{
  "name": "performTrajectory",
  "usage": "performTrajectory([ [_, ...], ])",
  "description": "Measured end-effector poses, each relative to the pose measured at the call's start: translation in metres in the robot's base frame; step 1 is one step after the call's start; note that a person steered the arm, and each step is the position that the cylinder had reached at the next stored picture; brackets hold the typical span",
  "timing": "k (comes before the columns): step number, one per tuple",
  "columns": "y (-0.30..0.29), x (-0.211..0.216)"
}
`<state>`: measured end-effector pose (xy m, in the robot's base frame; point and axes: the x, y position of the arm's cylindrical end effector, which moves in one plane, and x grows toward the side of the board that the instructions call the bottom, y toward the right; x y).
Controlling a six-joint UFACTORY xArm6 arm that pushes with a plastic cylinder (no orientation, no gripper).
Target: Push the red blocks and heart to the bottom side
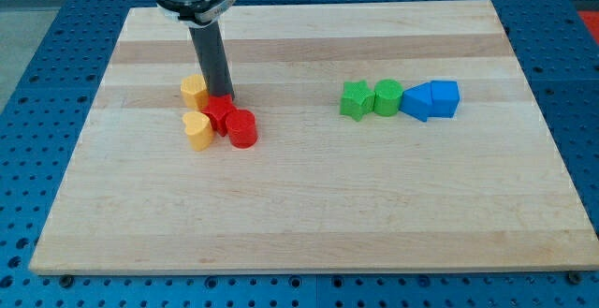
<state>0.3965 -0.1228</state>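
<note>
My tip [221, 96] stands at the view's left of the board, touching the top edge of the red star block [219, 114]. The red cylinder [242, 128] lies against the star's lower right. The yellow heart [197, 130] lies at the star's lower left, touching it. A second yellow block [193, 91], shape unclear, sits just left of the rod, partly hidden by it and apart from the heart.
A green star [355, 100], a green cylinder [387, 96] and two blue blocks [431, 99] lie in a row at the view's right. The wooden board [299, 224] lies on a blue perforated table.
</note>
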Motion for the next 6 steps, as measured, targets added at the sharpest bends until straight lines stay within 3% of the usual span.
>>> performTrajectory([
  [6,0.0,0.031],
])
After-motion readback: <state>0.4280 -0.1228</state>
